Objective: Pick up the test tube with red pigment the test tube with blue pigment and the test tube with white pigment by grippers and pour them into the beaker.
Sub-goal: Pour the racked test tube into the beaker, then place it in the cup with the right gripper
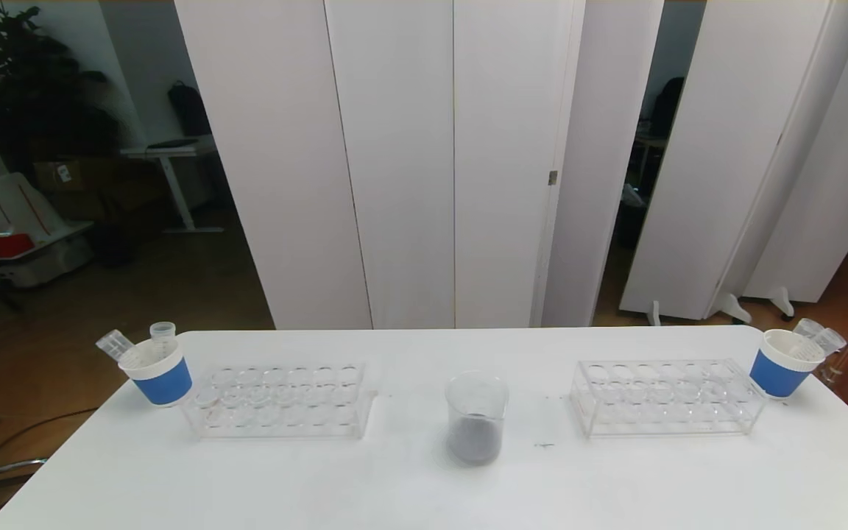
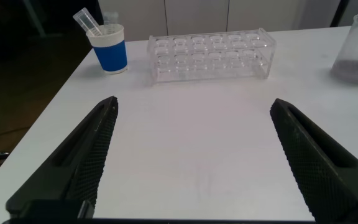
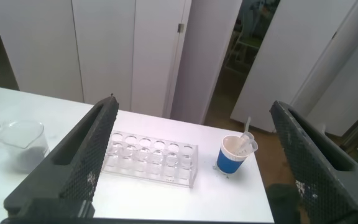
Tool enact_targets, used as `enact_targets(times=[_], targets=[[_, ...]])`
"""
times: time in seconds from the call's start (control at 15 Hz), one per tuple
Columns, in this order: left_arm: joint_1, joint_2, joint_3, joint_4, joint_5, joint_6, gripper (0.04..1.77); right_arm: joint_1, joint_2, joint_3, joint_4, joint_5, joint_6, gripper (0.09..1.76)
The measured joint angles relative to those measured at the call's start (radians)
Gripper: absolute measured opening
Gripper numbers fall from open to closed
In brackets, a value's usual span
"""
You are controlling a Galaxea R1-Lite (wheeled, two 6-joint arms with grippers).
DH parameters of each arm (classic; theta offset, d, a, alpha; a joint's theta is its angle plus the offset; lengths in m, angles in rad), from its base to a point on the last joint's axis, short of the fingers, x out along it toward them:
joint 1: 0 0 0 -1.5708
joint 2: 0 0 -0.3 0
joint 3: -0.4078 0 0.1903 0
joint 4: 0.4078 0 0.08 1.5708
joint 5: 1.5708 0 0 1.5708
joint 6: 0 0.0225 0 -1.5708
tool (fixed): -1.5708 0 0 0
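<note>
Beaker (image 1: 476, 418): table centre, dark liquid inside, between two empty clear racks (image 1: 282, 401). Tubes: in blue paper cups (image 1: 157, 374) far left and far right. My left gripper (image 2: 194, 155), right gripper (image 3: 194, 155): jaws apart, holding nothing.

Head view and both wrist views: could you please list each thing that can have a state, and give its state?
beaker: upright, dark purplish liquid at its bottom
left rack: no tubes in it
right rack: no tubes in it
left paper cup: upright, holds clear tubes
right paper cup: upright, holds clear tubes
left tool: open, holds nothing
right tool: open, holds nothing
</note>
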Motion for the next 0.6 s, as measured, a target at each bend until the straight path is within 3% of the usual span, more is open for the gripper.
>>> enact_targets(times=[0.2, 0.6], targets=[[0.000, 0.000, 0.000, 0.000, 0.000, 0.000, 1.75, 0.053, -0.206, 0.038, 0.156, -0.023, 0.027, 1.75], [0.000, 0.000, 0.000, 0.000, 0.000, 0.000, 1.75, 0.119, -0.479, 0.286, 0.203, -0.092, 0.117, 1.75]])
